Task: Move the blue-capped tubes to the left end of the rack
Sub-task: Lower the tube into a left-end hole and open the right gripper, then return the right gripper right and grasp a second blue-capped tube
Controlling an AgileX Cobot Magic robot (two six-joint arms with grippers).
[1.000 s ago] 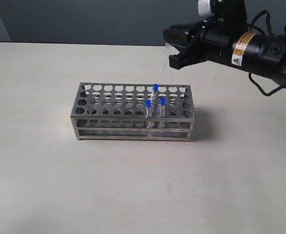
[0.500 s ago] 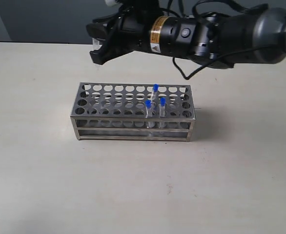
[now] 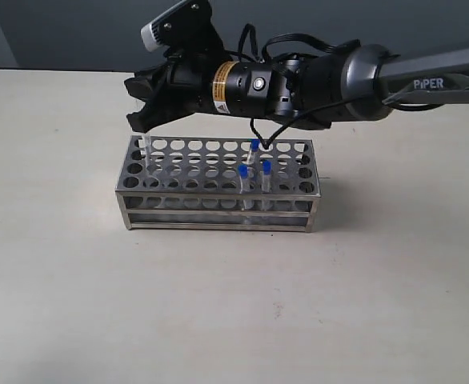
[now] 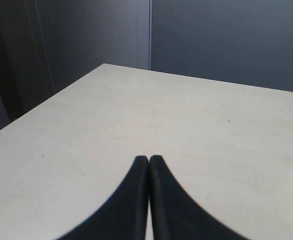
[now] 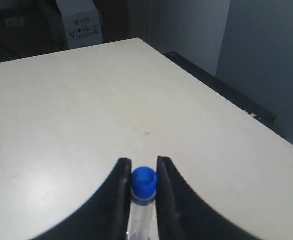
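Observation:
The steel rack (image 3: 215, 210) stands mid-table in the exterior view. Three blue-capped tubes stand upright in holes near its right end: one (image 3: 254, 147) in a back row, two (image 3: 243, 174) (image 3: 266, 171) nearer the front. My right gripper (image 3: 142, 120) reaches across to above the rack's left end, shut on a fourth blue-capped tube (image 3: 146, 149) whose clear lower part hangs at a left-end hole. In the right wrist view the gripper (image 5: 144, 161) clamps that tube's blue cap (image 5: 144, 179). My left gripper (image 4: 149, 159) is shut and empty over bare table, out of the exterior view.
The pale tabletop (image 3: 74, 288) surrounds the rack. The right arm's dark body and cables (image 3: 298, 80) stretch over the rack's back right. A dark wall runs behind the table's far edge. A white box (image 5: 78, 22) shows far off in the right wrist view.
The right arm has swept from the right side across to the rack's left end, carrying the tube, and has come lower over the left-end holes. The three racked tubes have not moved.

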